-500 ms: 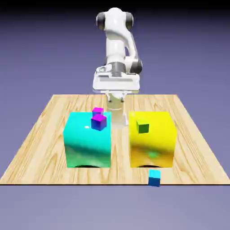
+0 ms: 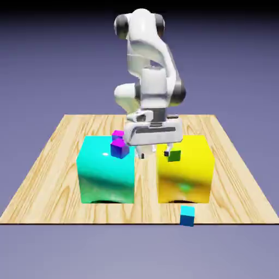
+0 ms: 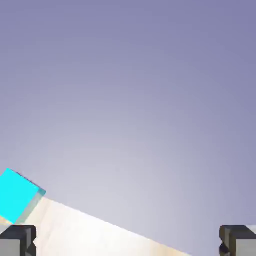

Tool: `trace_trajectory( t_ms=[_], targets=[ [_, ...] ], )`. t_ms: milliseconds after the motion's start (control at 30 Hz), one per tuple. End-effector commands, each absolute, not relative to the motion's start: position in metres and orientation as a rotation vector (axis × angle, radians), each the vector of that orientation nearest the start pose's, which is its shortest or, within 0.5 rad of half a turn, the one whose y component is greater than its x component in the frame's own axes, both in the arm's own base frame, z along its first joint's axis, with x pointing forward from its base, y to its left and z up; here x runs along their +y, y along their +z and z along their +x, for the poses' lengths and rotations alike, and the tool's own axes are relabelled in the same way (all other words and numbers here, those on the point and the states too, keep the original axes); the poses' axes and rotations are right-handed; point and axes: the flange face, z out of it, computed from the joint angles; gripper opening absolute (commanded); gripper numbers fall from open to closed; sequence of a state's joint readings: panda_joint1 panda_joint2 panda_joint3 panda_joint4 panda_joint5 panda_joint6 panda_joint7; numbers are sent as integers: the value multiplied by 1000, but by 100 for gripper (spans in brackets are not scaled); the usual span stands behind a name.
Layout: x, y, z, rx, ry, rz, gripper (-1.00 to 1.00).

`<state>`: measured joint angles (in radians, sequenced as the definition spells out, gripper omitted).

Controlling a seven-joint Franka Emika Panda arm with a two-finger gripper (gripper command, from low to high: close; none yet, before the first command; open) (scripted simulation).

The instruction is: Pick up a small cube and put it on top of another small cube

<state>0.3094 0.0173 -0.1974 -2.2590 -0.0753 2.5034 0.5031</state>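
The gripper [image 2: 156, 151] hangs wide open and empty above the gap beside the yellow block [image 2: 184, 173], and the small cyan cube [image 2: 187, 215] sits at the table edge just in front of that block, so it should centre above it before descending.

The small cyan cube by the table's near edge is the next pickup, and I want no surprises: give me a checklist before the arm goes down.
1. Gripper open and empty: ok.
2. Small cyan cube free on the table, nothing touching it: ok.
3. Gripper above the cube: not ok; it hangs between the large cyan block and the large yellow block.
4. Cube centred between the fingertips in the hand view: not ok; it sits at the left edge.
5. Green cube bare on top: ok.
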Motion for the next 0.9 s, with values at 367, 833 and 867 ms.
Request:
trace_trajectory(
  t_ms=[367,833,867],
  targets=[
    [116,280,609,88,178,-3427,0],
    [210,170,628,-533,875,-3739,0],
    [218,163,627,-581,927,-3755,0]
  ],
)
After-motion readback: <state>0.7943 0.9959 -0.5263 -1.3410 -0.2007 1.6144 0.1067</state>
